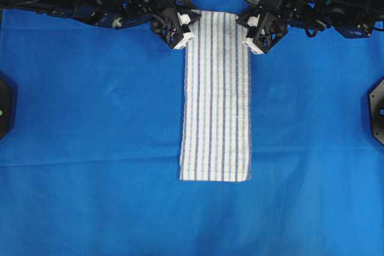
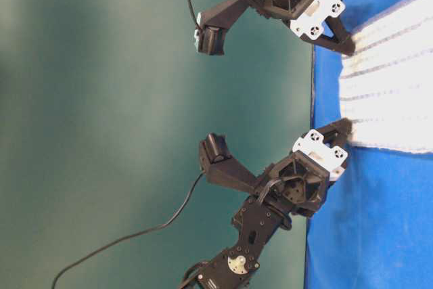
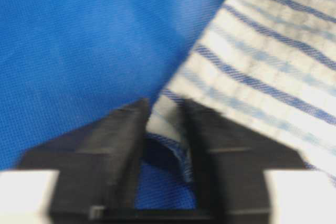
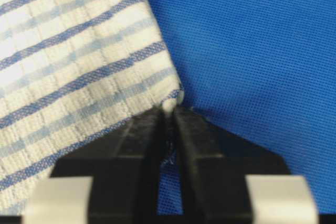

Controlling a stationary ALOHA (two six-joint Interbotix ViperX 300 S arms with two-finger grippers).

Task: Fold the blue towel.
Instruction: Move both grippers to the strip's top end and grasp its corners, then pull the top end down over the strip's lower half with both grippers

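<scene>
Where end effectors (image 4: 169,116) pinch, towel (image 1: 216,97) corners hidden

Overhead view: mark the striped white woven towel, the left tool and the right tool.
Striped white woven towel (image 1: 216,97), overhead view, middle of the cloth.
Left tool (image 1: 185,35), overhead view, tips at the towel's upper left corner.
Right tool (image 1: 252,41), overhead view, tips at the towel's upper right corner.

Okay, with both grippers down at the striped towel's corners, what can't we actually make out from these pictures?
- Overhead view: the towel's two gripped corners lie under the left gripper and right gripper.
- Table-level view: the frame edge cuts off most of the towel.
- Left wrist view: blurred, so how much cloth sits between the fingers is unclear.
- Right wrist view: the fingers hide how deep the corner goes.
</scene>
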